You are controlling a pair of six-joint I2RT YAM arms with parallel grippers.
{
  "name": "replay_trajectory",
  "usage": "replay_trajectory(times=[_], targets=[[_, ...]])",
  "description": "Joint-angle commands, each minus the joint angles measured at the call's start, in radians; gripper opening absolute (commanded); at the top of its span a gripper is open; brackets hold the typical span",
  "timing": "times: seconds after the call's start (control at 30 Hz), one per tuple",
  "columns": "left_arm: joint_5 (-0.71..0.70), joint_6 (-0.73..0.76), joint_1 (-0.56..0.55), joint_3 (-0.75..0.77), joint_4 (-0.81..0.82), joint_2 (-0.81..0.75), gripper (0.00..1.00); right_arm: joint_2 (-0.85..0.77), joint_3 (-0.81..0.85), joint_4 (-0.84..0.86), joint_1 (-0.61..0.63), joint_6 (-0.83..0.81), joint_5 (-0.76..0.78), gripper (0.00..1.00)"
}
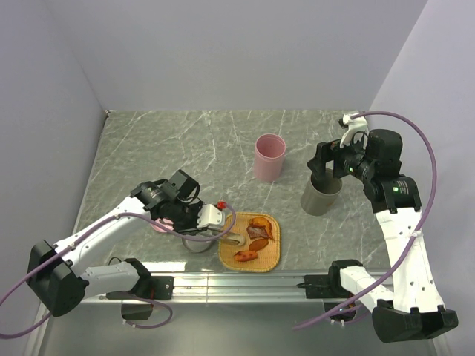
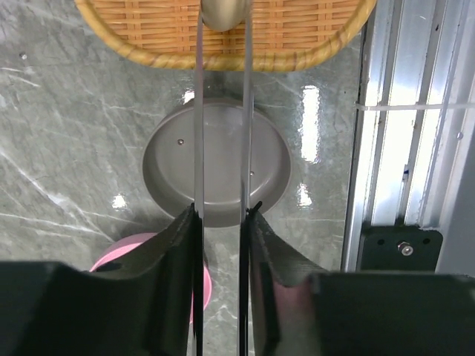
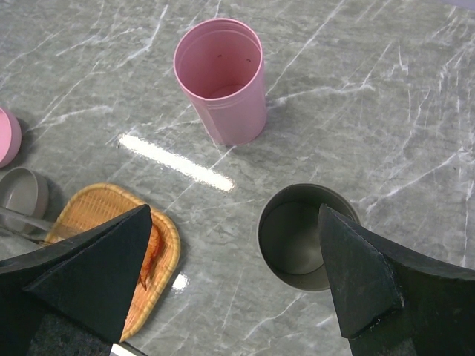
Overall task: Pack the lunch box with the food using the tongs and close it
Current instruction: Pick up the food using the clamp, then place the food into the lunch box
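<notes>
Tongs [image 2: 199, 133] in left pincer [image 2: 223, 215] — tips flanking beige ball [image 2: 223, 11].

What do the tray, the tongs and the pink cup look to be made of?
The tray looks like woven cane or bamboo, matte: basket-weave strips show. The tongs seem polished metal: their thin arms mirror the surroundings. The pink cup is likely plastic: smooth, slightly glossy, uniform colour, thin wall.

A lab test cell: bare pale walls [image 1: 223, 52] around a marbled table [image 1: 185, 141] (aluminium rail [image 1: 245, 286]).
</notes>
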Motion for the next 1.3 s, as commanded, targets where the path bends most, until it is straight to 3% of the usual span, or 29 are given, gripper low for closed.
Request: replay_trajectory(times=[0.0,0.33,0.6,0.73,0.9,1.27], targets=[[0.01,-0.011,-0.004,0.043,0.005,-0.03,0.28,-0.017,0.007,0.017,-0.006,-0.007,-0.01,1.0],[0.125,-0.172,-0.001,0.308,-0.022,-0.001,0.13,-0.002,0.029,0.004,-0.008,-0.002,-0.024,1.0],[0.246,-0.487,0.135,0.658,0.047,0.264,0.14,0.009,0.035,-0.003,-0.008,0.004,-0.019,1.0],[0.224,-0.613,0.192,0.81,0.105,0.416,0.15,0.0,0.03,-0.002,-0.008,0.039,-0.028,1.0],[0.219,-0.647,0.212,0.937,0.114,0.525,0.18,-0.006,0.032,-0.013,-0.011,0.033,-0.024,1.0],[0.199,-0.627,0.215,0.98,0.12,0.623,0.27,-0.003,0.022,-0.02,-0.017,-0.002,-0.065,1.0]])
